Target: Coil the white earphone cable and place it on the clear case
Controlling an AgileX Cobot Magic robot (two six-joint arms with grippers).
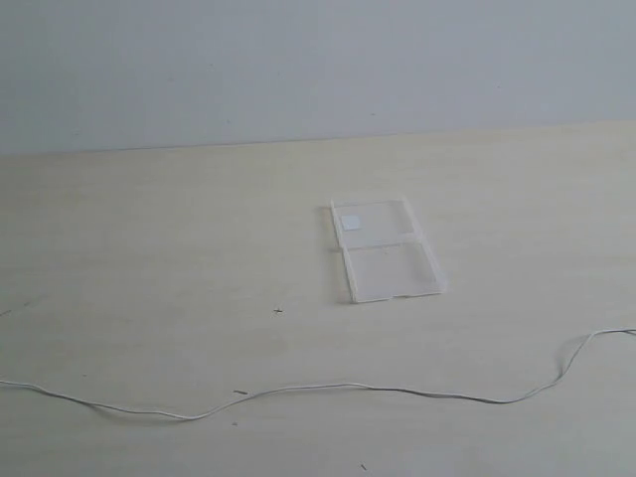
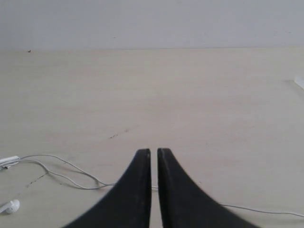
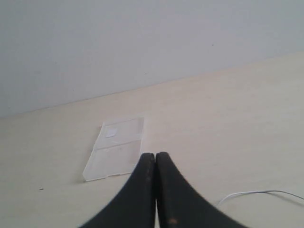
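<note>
Nothing is coiled yet: the white earphone cable (image 1: 298,388) lies stretched along the near worktop (image 1: 149,248), the clear case (image 1: 390,270) beyond it, and both empty, closed jaws must open to pinch it.

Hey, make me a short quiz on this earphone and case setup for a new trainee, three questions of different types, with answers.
1. True or false: the thin white earphone cable already lies coiled on the flat clear plastic case.
2. Multiple choice: the small white square sticker sits on which case panel? A, the one farther from the cable; B, the one nearer the cable; C, neither.
3. Short answer: how do the jaws of the left gripper and right gripper stand?
Key: 1 false, it stretches loose across the pale wooden table, apart from the case. 2 A. 3 both shut.
</note>
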